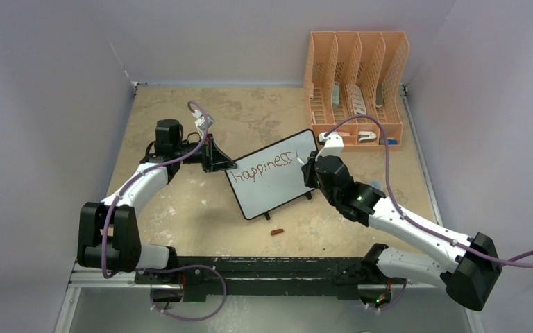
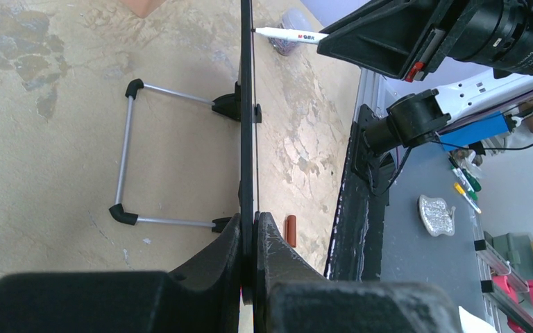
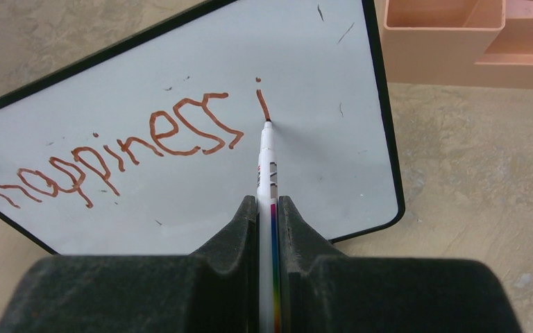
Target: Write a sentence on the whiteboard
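The whiteboard [image 1: 277, 193] stands tilted on the table, edge-on in the left wrist view [image 2: 247, 104]. My left gripper [image 1: 229, 165] [image 2: 253, 223] is shut on its left edge. The sentence [image 1: 267, 166] [image 3: 149, 142] in red-brown marker reads "happiness i". My right gripper [image 1: 310, 168] [image 3: 268, 205] is shut on a white marker [image 3: 266, 159] [image 2: 288, 33]. The marker's tip touches the whiteboard [image 3: 180, 62] at the foot of the "i".
An orange file rack [image 1: 357, 83] [image 3: 458, 35] holding several items stands at the back right, close behind the board. A red-brown marker cap [image 1: 277, 232] [image 2: 291, 230] lies near the front edge. The board's wire stand [image 2: 128, 152] rests behind it.
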Robot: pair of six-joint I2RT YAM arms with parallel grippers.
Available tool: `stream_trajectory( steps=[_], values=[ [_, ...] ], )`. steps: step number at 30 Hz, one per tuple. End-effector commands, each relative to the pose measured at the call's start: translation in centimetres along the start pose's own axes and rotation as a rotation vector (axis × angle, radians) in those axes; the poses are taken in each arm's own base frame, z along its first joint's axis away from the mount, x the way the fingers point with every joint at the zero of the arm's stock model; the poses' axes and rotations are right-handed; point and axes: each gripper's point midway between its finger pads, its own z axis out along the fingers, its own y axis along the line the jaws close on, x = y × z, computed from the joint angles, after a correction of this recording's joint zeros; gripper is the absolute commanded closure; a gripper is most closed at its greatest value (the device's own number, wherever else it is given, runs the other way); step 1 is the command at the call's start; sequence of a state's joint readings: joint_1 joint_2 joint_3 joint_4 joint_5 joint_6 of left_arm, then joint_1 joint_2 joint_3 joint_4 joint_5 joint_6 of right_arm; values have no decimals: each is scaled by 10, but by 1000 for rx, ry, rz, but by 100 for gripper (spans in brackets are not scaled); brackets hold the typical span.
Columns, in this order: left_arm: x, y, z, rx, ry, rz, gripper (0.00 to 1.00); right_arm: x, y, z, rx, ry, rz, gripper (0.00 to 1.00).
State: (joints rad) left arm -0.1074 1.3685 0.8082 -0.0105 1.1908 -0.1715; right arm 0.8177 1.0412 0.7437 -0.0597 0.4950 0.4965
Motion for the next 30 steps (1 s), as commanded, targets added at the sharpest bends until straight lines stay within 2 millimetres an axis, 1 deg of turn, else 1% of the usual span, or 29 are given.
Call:
stream_trajectory(
  steps=[1, 4, 6, 10, 15, 17, 22, 28, 30],
  values=[
    [12, 6, 5, -18, 34, -8, 100, 5, 2, -2, -3, 38, 13, 100],
    [11, 6, 5, -17, 33, -7, 100, 4, 1, -3, -5, 35, 15, 100],
    [11, 6, 5, -18, 34, -8, 100, -1, 2, -5, -10, 23, 22, 100],
    [11, 6, 5, -19, 34, -9, 100, -16, 5, -11, -29, -30, 44, 100],
    [11, 6, 5, -18, 34, -10, 100, -31, 2, -16, -23, -91, 46, 100],
    [12, 6, 5, -20, 34, -10, 100, -33, 1, -15, -13, -100, 43, 100],
    [12, 6, 5, -20, 35, -12, 100, -33, -1, -9, 6, -110, 39, 100],
    [12, 5, 5, -18, 34, -10, 100, -33, -1, -7, 10, -114, 31, 100],
    [11, 6, 5, -18, 34, -10, 100, -38, 2, -7, 0, -134, 38, 100]
  ],
)
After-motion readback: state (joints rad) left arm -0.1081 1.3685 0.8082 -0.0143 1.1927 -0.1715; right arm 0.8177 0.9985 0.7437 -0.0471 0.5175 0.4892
